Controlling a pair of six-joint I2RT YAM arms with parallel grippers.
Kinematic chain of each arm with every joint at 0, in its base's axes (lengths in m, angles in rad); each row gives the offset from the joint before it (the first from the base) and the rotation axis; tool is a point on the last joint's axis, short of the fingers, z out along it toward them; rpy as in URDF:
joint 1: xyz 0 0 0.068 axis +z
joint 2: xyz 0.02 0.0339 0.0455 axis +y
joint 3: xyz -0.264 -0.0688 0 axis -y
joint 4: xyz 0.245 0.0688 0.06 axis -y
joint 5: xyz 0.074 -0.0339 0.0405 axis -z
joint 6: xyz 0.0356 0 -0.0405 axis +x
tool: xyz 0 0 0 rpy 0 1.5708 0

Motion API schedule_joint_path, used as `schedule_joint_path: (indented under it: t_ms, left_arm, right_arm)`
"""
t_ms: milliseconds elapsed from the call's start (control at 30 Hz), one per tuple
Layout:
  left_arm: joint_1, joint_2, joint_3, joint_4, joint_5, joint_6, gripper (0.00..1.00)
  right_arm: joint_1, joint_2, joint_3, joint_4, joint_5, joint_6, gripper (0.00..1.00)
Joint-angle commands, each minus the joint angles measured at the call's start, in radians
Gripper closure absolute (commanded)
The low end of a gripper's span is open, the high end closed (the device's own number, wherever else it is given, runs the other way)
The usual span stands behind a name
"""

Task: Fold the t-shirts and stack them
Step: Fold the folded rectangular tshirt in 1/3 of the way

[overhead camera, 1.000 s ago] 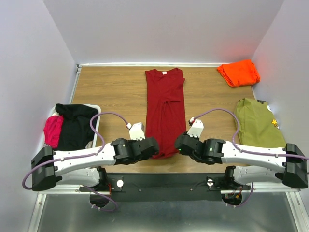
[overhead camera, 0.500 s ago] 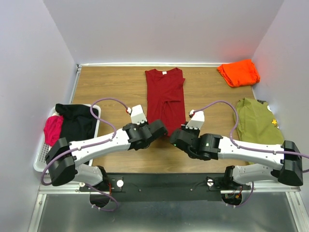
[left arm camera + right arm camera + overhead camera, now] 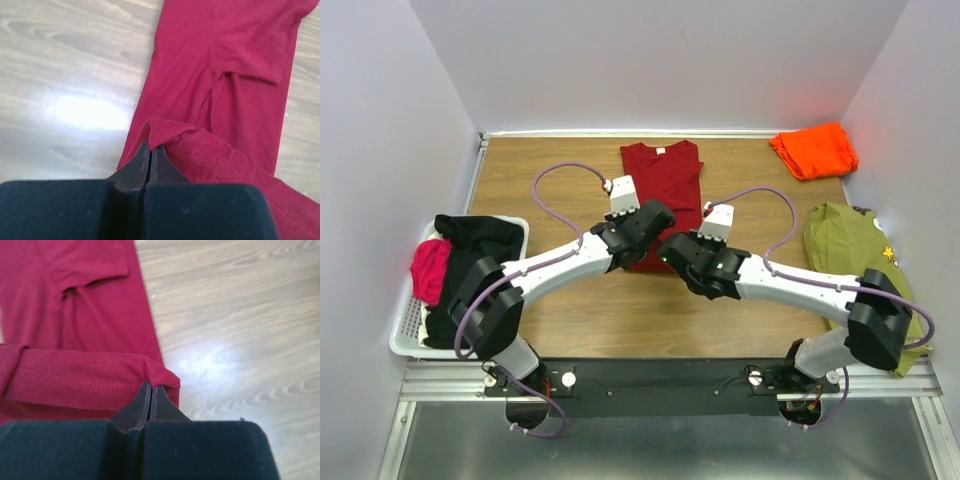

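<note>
Where the two arms are bolted down, a black bar (image 3: pixel 650 385) runs along the near edge of the desk (image 3: pixel 550 180), with grey metal in front of it. The desk top is brown wood with long lines in it, and it is a little shiny. A bright patch of light (image 3: pixel 90 112) shows on the wood in the left wrist view.

At the near left corner a white basket (image 3: pixel 408 335) sits on the desk, against the left wall. A black cloth (image 3: pixel 475 265) and a pink cloth (image 3: pixel 430 270) are piled in it. By the right edge lies an olive green shirt (image 3: pixel 850 255), spread out flat.

Both arms reach in to the middle of the desk, with purple cables (image 3: pixel 560 185) looping over them. The left gripper (image 3: pixel 150 147) is pinched tight on the bottom hem of the dark red t-shirt (image 3: pixel 663 185), at its left corner. The right gripper (image 3: pixel 151 387) is pinched tight on the same hem at its right corner. The hem is held up over the lower part of the shirt, so the cloth bends back on itself. The rest of the red shirt lies flat on the wood and runs up to the far edge, with its neck and white label (image 3: pixel 660 150) at that end.

An orange t-shirt (image 3: pixel 813 150) lies folded in the far right corner, well apart from the red one.

Plain pale walls (image 3: pixel 650 60) stand close around the left, far and right edges of the desk.
</note>
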Motion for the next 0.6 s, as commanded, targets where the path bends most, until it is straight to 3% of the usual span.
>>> schedule_joint_path:
  t_ms: [0, 267, 567]
  left_arm:
    - [0.059, 0.097, 0.081, 0.069, -0.011, 0.12, 1.0]
    - [0.15, 0.204, 0.164, 0.129, 0.061, 0.195, 1.0]
    - [0.234, 0.329, 0.24, 0.167, 0.141, 0.252, 1.0]
  right_arm:
    - [-0.099, 0.071, 0.036, 0.192, -0.02, -0.2, 0.99]
    - [-0.263, 0.138, 0.063, 0.381, -0.194, -0.389, 0.99]
    - [-0.349, 0.28, 0.125, 0.48, -0.329, -0.465, 0.99]
